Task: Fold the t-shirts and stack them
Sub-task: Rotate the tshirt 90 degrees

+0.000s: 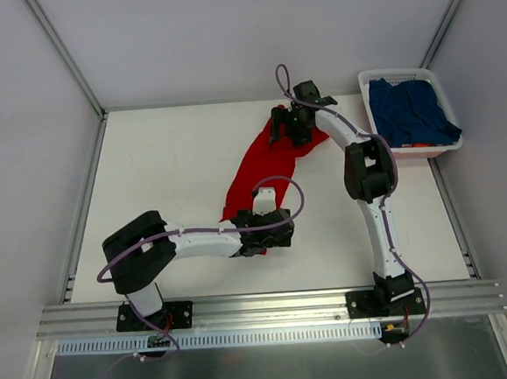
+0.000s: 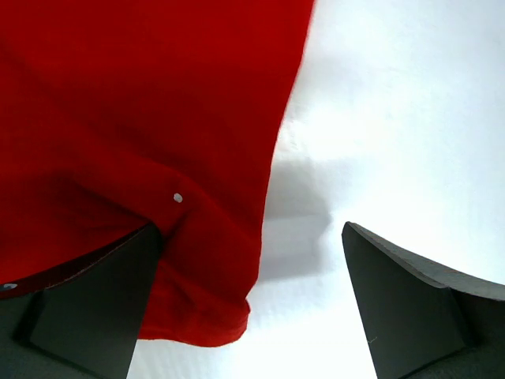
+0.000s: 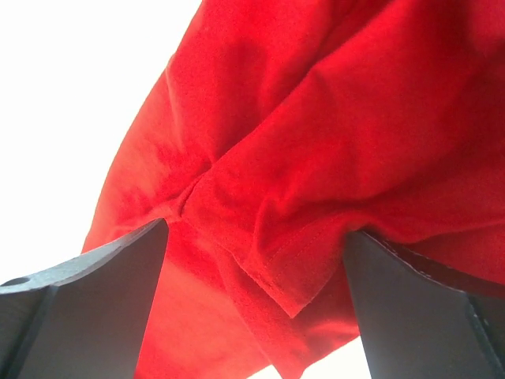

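Red shirt [image 1: 265,167] stretched left of the basket [image 1: 377,79], near end draped on one finger of the spread left gripper [image 2: 251,229], far end bunched between the spread right gripper [image 3: 256,229], grip unclear, navy shirt [image 1: 410,111] heaped in the basket.

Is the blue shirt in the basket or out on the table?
In the basket: the blue shirt lies crumpled inside the white basket; only the red shirt is on the table.

Around me: a white table [image 1: 165,179] boxed in by pale grey walls [image 1: 250,32].
An aluminium rail [image 1: 271,304] runs along its near edge; metal struts [image 1: 62,51] climb the back corners under even light.
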Available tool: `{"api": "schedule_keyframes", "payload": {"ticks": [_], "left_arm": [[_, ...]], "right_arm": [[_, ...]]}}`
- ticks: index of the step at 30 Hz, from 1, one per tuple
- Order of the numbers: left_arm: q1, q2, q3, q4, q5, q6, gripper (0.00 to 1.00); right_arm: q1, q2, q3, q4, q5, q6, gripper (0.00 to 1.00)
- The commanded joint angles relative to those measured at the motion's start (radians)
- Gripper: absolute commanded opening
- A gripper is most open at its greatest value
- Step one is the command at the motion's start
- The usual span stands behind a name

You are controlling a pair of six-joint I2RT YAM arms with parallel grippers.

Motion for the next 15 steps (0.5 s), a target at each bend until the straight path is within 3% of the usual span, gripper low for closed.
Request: {"api": "schedule_keyframes", "payload": {"ticks": [1,15], "left_arm": [[-0.078,0.146,-0.049,-0.1,0.315,-0.165,0.99],[-0.248,0.252,0.072,-0.1,0.372,-0.216,0.99]], "right_arm": [[0.001,0.05,0.073,0.032,-0.091,0.0,0.95],[0.0,0.124,0.142,0.15,-0.25,0.048,0.97]]}}
